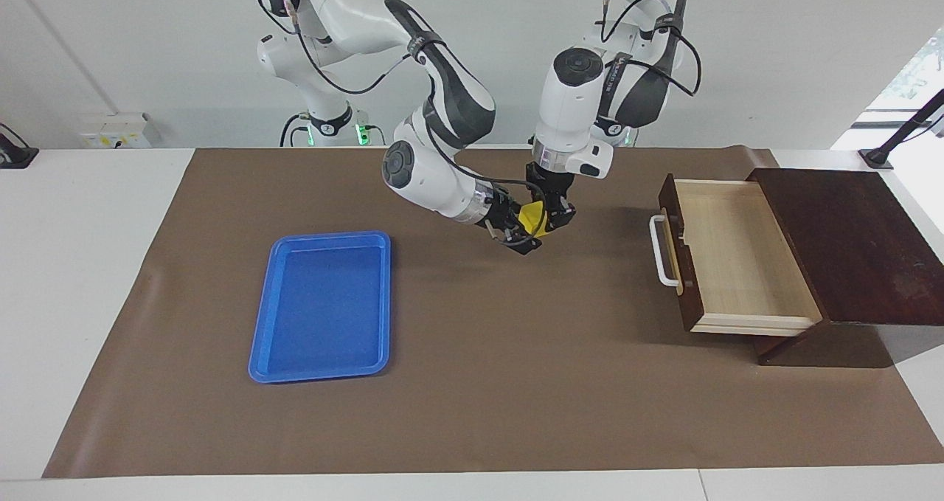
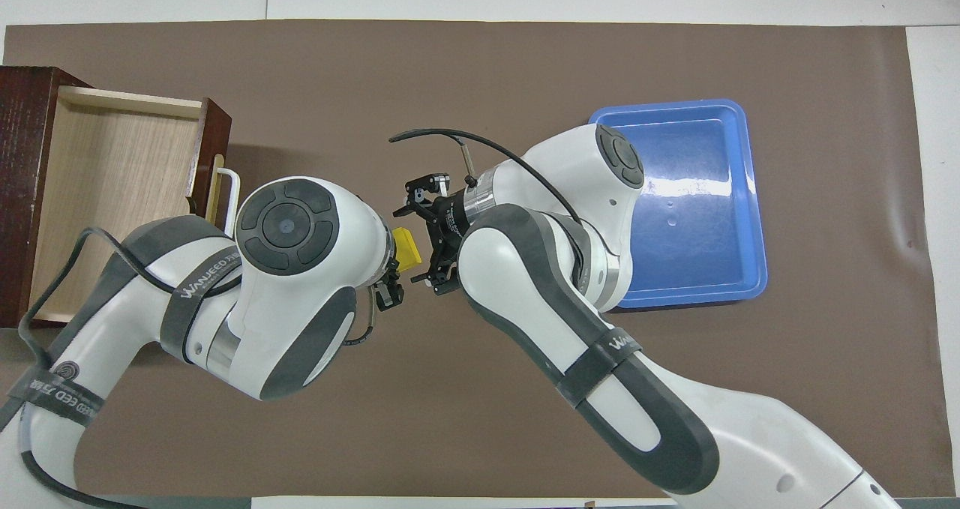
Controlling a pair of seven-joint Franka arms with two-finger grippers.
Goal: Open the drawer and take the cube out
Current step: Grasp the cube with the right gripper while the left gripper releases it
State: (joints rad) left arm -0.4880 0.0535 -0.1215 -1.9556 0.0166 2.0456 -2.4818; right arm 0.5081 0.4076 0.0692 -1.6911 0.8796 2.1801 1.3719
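The drawer (image 1: pixel 737 254) is pulled out of its dark wooden box (image 1: pixel 848 243) at the left arm's end of the table, and its pale interior shows nothing in it. It also shows in the overhead view (image 2: pixel 112 172). The white handle (image 1: pixel 664 250) faces the table's middle. The yellow cube (image 1: pixel 532 217) hangs in the air over the mat's middle, and it also shows in the overhead view (image 2: pixel 407 248). My left gripper (image 1: pixel 547 217) points down and is shut on the cube. My right gripper (image 2: pixel 420 243) slants down, fingers spread wide, its tips at the cube's sides.
A flat blue tray (image 1: pixel 324 309) lies on the brown mat toward the right arm's end of the table. It also shows in the overhead view (image 2: pixel 697 209), partly under my right arm. White table surface borders the mat (image 1: pixel 479 398).
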